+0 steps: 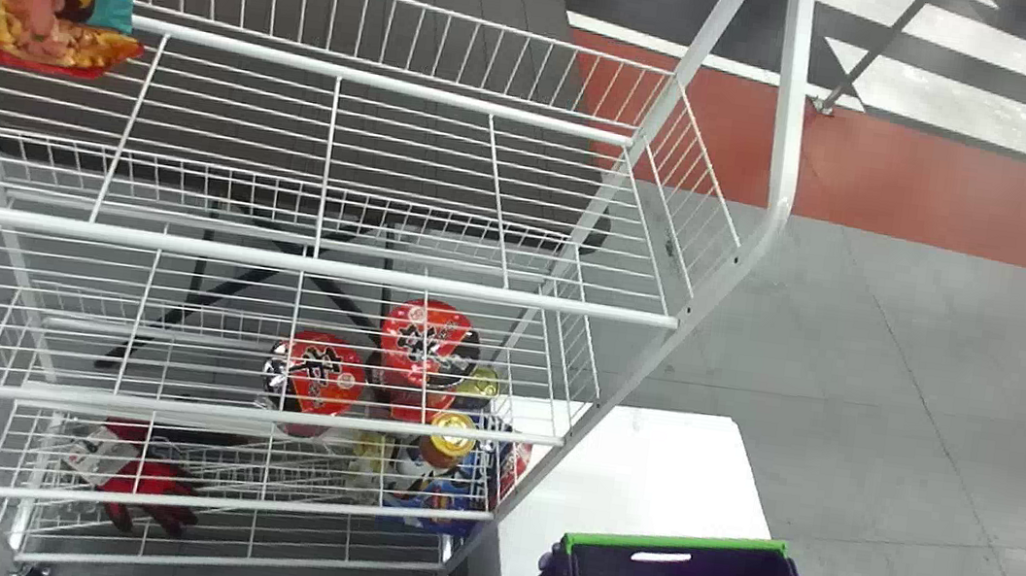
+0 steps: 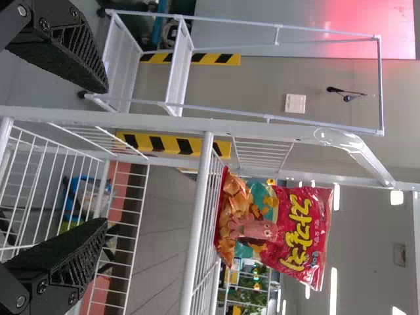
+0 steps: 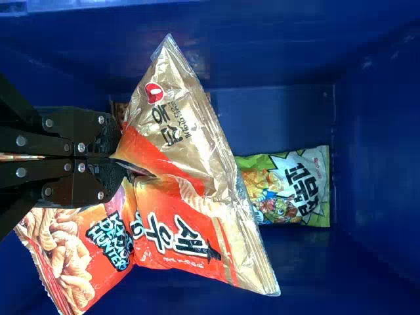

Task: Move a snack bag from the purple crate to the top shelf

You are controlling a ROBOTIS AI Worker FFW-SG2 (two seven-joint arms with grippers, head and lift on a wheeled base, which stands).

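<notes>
The task looks to be in its first half: the grasp is made, but the carry and the placing remain. The right gripper has its fingers clamped on the orange-and-gold snack bag, pinching the wrapper into a tight fold, with the bag's ends spreading out on either side. The bag is at the purple crate, with the crate's walls around it in the right wrist view; whether it is wholly above the rim I cannot tell. A green snack bag lies farther down, on the crate's floor. What is left is to lift the held bag clear of the crate's edges, bring it up past the right end of the white rack, and set it down on the top shelf. A red snack bag stands upright there already, toward the shelf's left end, so the bare wire nearer the right corner seems the easier goal. The left gripper is idle by the rack's near left corner, its fingers apart and holding nothing. Release comes last, once the bag rests on the wires.
</notes>
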